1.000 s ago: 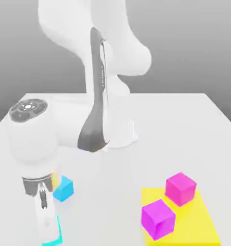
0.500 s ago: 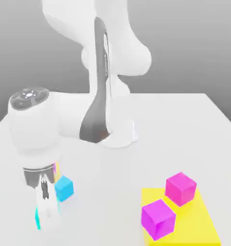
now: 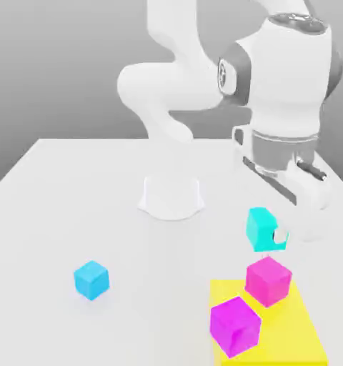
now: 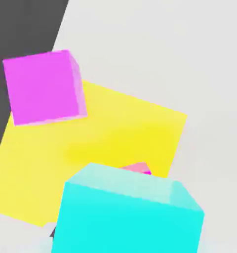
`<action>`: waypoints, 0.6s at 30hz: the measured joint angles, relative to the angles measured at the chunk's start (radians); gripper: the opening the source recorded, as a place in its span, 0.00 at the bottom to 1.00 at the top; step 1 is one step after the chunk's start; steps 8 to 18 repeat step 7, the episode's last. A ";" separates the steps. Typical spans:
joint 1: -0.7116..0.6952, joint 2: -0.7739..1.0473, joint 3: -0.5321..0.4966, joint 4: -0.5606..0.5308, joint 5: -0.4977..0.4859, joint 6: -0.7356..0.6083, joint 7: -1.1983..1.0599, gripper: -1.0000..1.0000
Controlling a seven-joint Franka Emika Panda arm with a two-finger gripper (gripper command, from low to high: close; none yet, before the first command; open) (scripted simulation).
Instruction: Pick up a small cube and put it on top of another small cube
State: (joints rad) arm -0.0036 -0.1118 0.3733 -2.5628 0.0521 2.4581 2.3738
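Observation:
My gripper [image 3: 269, 238] is shut on the small turquoise cube [image 3: 261, 228], which hangs in the air just above the hot-pink cube [image 3: 268, 280]. The two cubes are a little apart. The hot-pink cube sits on the far part of a flat yellow pad [image 3: 289, 336]. In the hand view the turquoise cube [image 4: 128, 217] is close to the camera and covers most of the hot-pink cube [image 4: 137, 168], of which a sliver peeks out behind it.
A purple-magenta cube [image 3: 234, 325] sits on the near part of the yellow pad, also seen in the hand view [image 4: 43, 87]. A sky-blue cube [image 3: 91, 279] rests on the white table at the exterior view's left. The arm's white base [image 3: 171, 196] stands mid-table.
The arm has swung from the table's near left corner over to the right, carrying the turquoise cube up and above the hot-pink cube. The gripper went from open to shut on it.

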 joint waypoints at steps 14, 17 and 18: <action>-0.003 0.094 0.008 -0.024 -0.047 0.113 0.040 1.00; -0.003 0.094 0.008 -0.024 -0.047 0.113 0.040 1.00; -0.003 0.094 0.008 -0.024 -0.047 0.113 0.040 1.00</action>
